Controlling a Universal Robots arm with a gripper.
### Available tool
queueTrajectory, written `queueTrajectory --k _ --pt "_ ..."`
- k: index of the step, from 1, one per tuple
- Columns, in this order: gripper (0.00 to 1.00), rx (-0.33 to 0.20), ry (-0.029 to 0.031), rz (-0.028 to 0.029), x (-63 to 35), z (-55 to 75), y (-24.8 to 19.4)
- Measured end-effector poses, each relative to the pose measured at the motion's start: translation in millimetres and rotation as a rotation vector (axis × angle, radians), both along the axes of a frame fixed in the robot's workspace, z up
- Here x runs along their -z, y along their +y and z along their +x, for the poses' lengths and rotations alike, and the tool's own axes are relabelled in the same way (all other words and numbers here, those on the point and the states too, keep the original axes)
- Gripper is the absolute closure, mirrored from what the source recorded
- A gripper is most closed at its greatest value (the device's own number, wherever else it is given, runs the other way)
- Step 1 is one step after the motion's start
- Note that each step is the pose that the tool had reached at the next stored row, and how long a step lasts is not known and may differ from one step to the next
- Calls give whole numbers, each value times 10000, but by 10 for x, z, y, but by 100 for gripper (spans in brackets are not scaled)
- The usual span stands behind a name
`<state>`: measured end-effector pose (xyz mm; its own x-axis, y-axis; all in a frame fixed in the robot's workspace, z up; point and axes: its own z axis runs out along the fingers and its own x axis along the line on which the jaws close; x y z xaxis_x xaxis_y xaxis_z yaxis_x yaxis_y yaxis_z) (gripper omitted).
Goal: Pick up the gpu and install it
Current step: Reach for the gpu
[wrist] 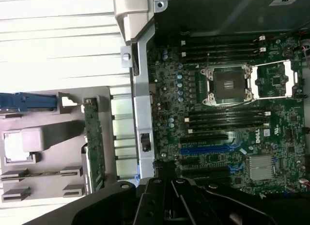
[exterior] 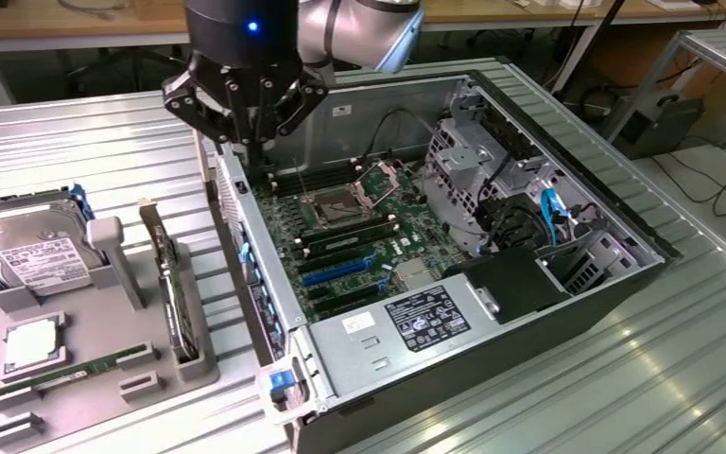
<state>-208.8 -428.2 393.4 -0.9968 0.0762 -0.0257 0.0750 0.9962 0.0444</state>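
The case (exterior: 376,104) lies open mid-frame on the desk (exterior: 665,359), with the tray (exterior: 111,322) at lower left. The step, I judge, is the pick-up, not yet begun. The arm (exterior: 351,28) hangs from the top edge, its pincer (exterior: 252,142) pointing down over the case's rear rim, closed and empty. The gpu (exterior: 177,293) stands on edge in the tray, well apart. Grasping it calls for opened jaws aligned with its thin edge.

Unreadable label on hard drive (exterior: 33,257)
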Motion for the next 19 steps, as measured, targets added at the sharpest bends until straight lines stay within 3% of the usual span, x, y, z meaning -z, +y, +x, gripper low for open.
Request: queueTrajectory --k 2,8,16,19 --pt "89 1 -2 1 1 -93 -28" --pt "89 0 -1 0 37 -544 -124" --pt "89 1 -2 0 140 -928 -223" --pt "89 -1 -1 -4 168 -962 -243"
